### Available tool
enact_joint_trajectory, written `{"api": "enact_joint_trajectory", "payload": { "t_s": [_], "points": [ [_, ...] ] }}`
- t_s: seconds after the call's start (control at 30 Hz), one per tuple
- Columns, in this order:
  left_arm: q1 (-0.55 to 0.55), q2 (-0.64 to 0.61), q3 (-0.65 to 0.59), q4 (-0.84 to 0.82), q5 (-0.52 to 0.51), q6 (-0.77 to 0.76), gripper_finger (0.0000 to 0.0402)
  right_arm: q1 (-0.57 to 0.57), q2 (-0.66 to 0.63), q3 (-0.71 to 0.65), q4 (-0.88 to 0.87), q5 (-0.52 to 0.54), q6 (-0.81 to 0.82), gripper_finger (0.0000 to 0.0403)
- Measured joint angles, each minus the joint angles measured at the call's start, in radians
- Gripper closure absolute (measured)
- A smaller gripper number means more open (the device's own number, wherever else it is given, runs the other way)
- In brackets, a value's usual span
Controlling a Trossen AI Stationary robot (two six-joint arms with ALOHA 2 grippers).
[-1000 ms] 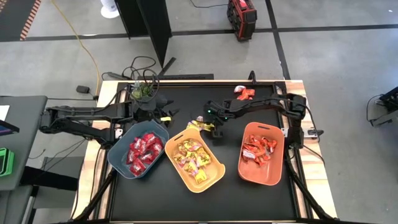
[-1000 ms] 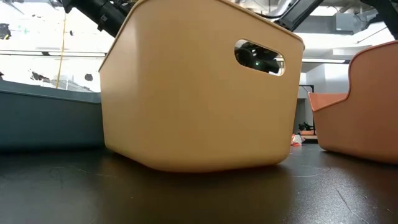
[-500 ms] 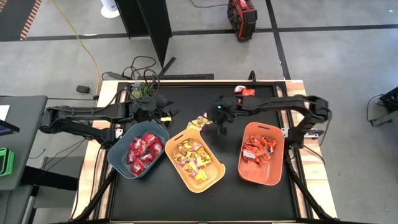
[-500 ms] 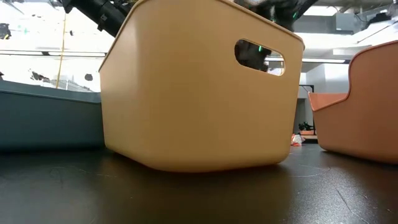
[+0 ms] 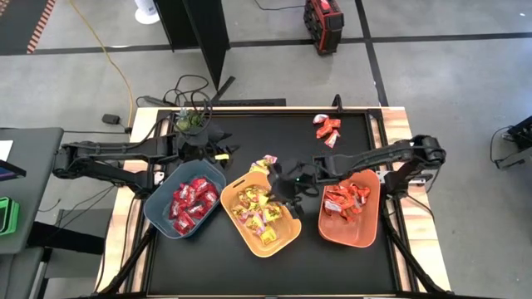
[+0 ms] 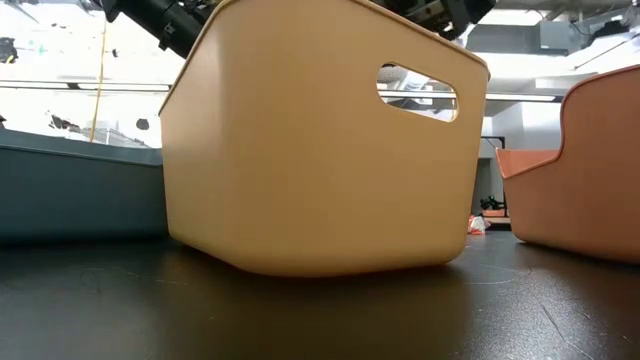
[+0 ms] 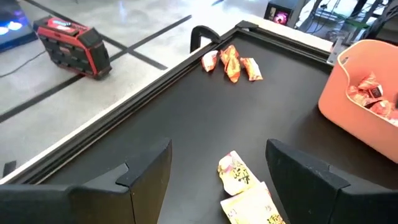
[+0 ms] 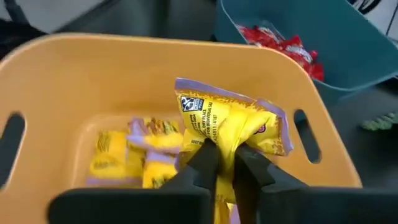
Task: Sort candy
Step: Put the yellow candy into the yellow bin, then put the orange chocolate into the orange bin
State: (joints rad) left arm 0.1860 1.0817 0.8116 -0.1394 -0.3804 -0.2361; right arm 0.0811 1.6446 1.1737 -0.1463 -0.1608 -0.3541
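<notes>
My right gripper (image 5: 278, 188) hangs over the yellow bin (image 5: 288, 237), shut on a yellow candy with pink marks (image 8: 231, 121). More yellow candy lies in that bin (image 8: 134, 152). Two yellow candies (image 5: 264, 164) (image 7: 236, 172) lie on the black table just behind it. Deep red candy fills the blue-grey bin (image 5: 155, 214), and orange-red candy lies in the orange bin (image 5: 371, 224). Three orange-red candies (image 5: 327, 129) (image 7: 230, 62) lie at the far right. My left gripper (image 5: 218, 153) (image 7: 219, 149) waits open by the blue-grey bin's far rim. My right gripper pinches the yellow candy's near end (image 8: 221, 148) between its two fingertips, where the wrapper bunches together. The fingers slant down from the table's right side. The candy is lifted clear and stands out past the fingertips over the yellow bin's inside.
The three bins stand in a row along the table's near half. A small green plant (image 5: 189, 123) sits at the far left beside cables. Bare black table lies between the loose yellow candies and the orange-red ones. In the low view the yellow bin (image 6: 320, 150) fills the front.
My right gripper has risen from the table behind the yellow bin, where the loose yellow candies lie, and swung toward the near edge and the left. It now hangs over the yellow bin with one yellow candy in its fingers.
</notes>
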Motion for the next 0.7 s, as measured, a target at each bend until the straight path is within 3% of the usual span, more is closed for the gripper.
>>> {"api": "enact_joint_trajectory", "payload": {
  "t_s": [0.3,0.4,0.53,0.7],
  "points": [
    [-0.001,0.0,0.0,0.033,0.0,0.004,0.0148,-0.001,0.063,0.085,-0.058,0.003,0.076,0.0133],
    [-0.001,0.0,0.0,0.031,0.0,0.006,0.0148,-0.002,0.062,0.118,-0.104,0.003,0.068,0.0086],
    [-0.001,0.0,0.0,0.031,0.0,0.027,0.0148,-0.036,0.016,0.177,-0.227,0.068,0.071,0.0056],
    [-0.001,0.0,0.0,0.034,0.0,0.062,0.0148,-0.129,-0.109,0.194,-0.321,0.163,0.076,0.006]
  ]
}}
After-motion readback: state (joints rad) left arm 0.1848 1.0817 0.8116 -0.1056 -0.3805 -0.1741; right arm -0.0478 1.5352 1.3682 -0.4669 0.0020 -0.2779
